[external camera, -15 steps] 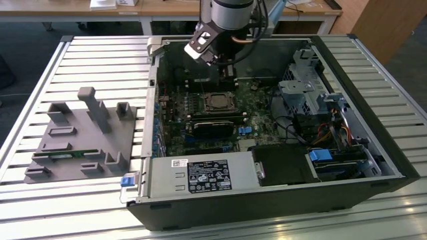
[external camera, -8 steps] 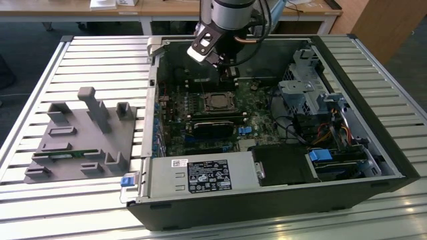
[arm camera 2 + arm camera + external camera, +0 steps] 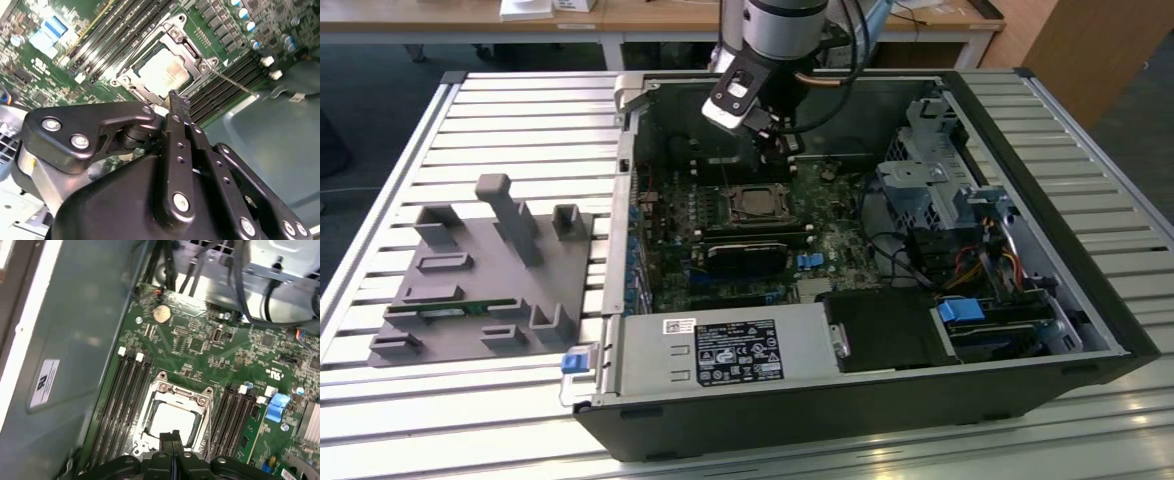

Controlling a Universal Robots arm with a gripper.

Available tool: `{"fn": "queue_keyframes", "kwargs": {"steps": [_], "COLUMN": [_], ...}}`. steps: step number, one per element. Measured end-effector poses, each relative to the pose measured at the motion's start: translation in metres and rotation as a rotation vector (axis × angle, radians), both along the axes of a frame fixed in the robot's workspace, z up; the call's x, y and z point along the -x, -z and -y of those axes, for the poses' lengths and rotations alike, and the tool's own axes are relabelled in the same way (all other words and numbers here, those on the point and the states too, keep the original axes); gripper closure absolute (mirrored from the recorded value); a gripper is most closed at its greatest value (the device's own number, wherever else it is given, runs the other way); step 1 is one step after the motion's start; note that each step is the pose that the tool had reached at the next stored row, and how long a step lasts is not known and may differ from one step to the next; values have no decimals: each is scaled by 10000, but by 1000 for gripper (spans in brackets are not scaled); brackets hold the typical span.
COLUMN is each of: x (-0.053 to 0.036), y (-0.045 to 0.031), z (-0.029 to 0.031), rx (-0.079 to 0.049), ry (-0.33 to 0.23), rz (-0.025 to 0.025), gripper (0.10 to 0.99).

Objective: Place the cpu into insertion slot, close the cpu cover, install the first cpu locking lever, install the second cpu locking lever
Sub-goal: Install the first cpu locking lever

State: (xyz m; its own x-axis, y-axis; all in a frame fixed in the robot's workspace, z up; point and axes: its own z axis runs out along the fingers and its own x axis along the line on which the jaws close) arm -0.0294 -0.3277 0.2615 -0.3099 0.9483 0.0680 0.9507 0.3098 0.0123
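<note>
Silver cpu (image 3: 172, 417) seated, memory slots (image 3: 122, 400) flanking

Lab or workshop: open computer case (image 3: 854, 412) on slatted metal bench (image 3: 520, 120), wooden desks (image 3: 670, 16) behind.

Cpu (image 3: 172, 421) within cpu cover (image 3: 176, 396) window, seemingly seated; pincer (image 3: 172, 433) above.

The cpu (image 3: 175, 421), a flat square chip with a dull silver-grey top, sits level in the insertion slot (image 3: 148, 426) on the green motherboard (image 3: 200, 347). The cpu cover (image 3: 181, 396), a thin silvery frame, lies flat around the chip, whose top shows through the cover's square window.
</note>
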Motion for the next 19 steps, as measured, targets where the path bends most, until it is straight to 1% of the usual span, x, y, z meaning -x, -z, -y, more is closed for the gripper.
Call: {"fn": "queue_keyframes", "kwargs": {"steps": [9,19], "x": [12,13], "y": [2,7], "z": [-1,-1], "rx": [16,30], "ry": [-1005,-2769], "rz": [0,0], "gripper": [980,980]}}
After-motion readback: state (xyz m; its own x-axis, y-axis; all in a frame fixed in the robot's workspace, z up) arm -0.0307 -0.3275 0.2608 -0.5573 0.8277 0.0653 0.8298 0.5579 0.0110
